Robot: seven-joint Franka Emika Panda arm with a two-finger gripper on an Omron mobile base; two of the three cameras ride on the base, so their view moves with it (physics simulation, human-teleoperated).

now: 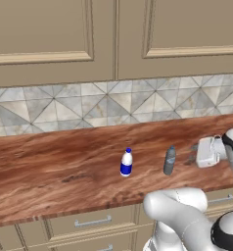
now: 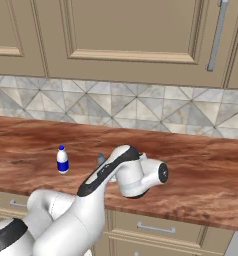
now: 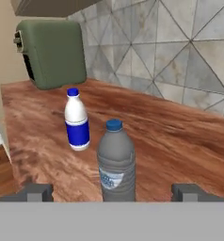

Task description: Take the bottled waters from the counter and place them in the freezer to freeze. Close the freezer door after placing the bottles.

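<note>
Two bottled waters stand upright on the reddish-brown counter (image 1: 64, 176). The whitish bottle (image 1: 126, 163) has a blue cap and blue label; the slimmer greyish bottle (image 1: 170, 160) stands to its right. My gripper (image 1: 192, 156) reaches in level from the right, just short of the grey bottle. In the hand view the grey bottle (image 3: 116, 162) sits close, centred between the wide-apart finger tips of my gripper (image 3: 114, 193), which is open and touches nothing; the whitish bottle (image 3: 77, 120) stands further back. My arm hides most of the grey bottle (image 2: 100, 160) in the right base view. The freezer and its door are out of view.
A dull green appliance (image 3: 52, 52) stands on the counter beyond the whitish bottle. A tiled backsplash (image 1: 113, 105) and upper cabinets (image 1: 113, 34) rise behind the counter. Beige drawers with metal handles (image 1: 91, 223) run below the front edge.
</note>
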